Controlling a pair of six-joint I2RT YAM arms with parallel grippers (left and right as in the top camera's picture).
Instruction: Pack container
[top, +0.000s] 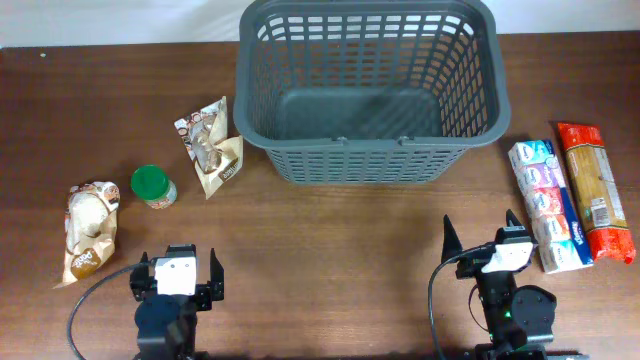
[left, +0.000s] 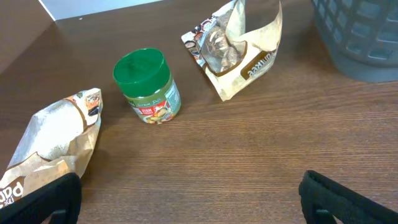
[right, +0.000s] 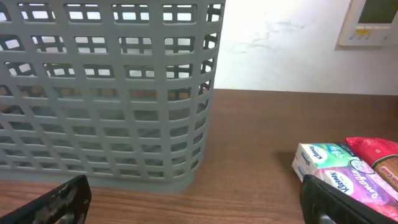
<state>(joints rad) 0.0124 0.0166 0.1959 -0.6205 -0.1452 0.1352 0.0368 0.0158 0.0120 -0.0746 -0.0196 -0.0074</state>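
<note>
Container (top: 370, 162) sits upright, its bare floor showing; left gripper (top: 178, 264) and right gripper (top: 480, 230) both spread apart.

The overhead camera looks straight down from high above the counter (top: 330, 230), with the whole container (top: 370, 90) at the top and my jaws along the bottom edge. My left wrist camera sits low and close, tilted down at the green-lidded jar (left: 147, 85), with the container's corner at upper right. My right wrist camera sits lower and looks level at the container's side wall, with the tissue pack (right: 323, 158) at lower right. The overhead view shares these things with each wrist view.
</note>
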